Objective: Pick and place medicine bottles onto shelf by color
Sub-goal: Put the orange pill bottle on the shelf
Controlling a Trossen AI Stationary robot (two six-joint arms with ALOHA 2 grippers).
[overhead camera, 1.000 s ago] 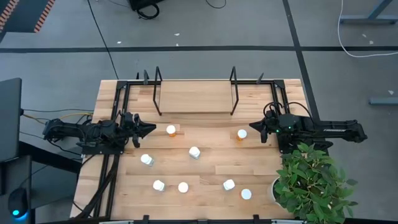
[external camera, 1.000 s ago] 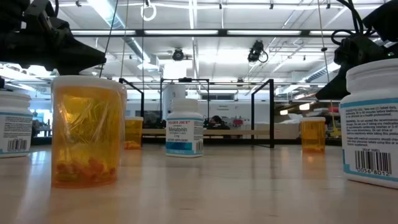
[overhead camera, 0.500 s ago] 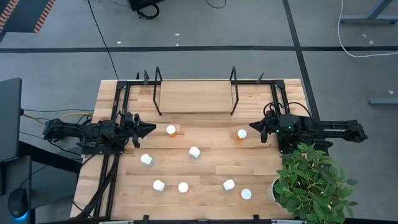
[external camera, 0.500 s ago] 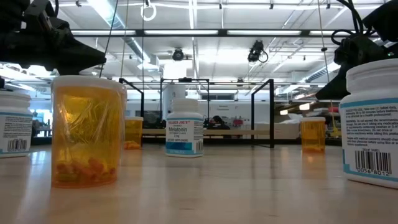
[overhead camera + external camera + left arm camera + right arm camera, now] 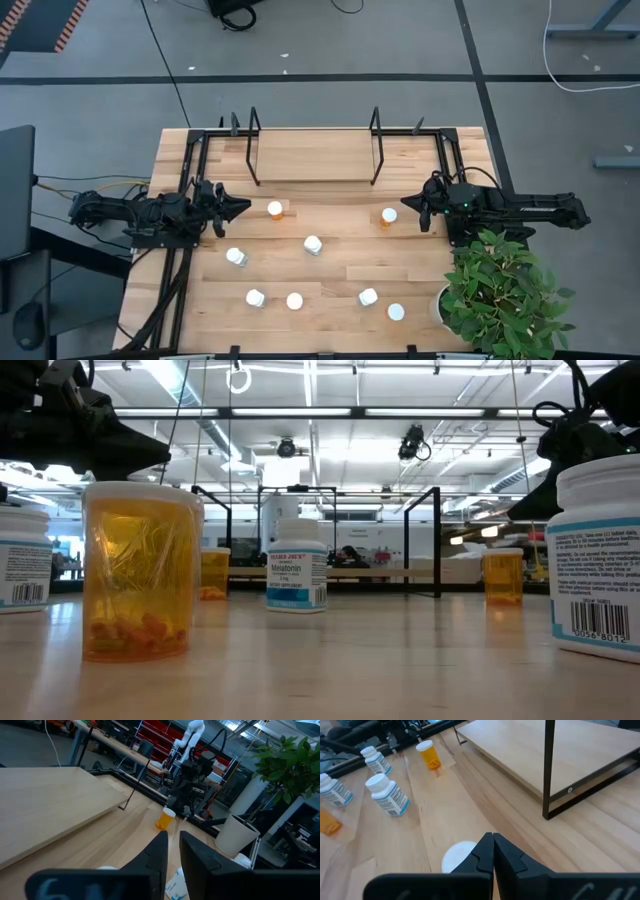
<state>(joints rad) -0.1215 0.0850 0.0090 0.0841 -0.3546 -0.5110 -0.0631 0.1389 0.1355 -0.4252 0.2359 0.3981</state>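
Eight small white-capped medicine bottles (image 5: 313,245), orange and white, stand scattered on the slatted wooden table (image 5: 330,280), none yet on the light wooden shelf (image 5: 314,155). Nothing has shifted in the last second. The left hand (image 5: 243,207), nearly clenched, and right hand (image 5: 416,210), clenched, hold nothing, so sorting hasn't begun.

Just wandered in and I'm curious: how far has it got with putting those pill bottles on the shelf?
Nothing is done yet: the shelf is bare and all eight bottles stand on the table. Neither hand holds anything. The left hand is beside an orange bottle, the right hand beside another. All the sorting remains.
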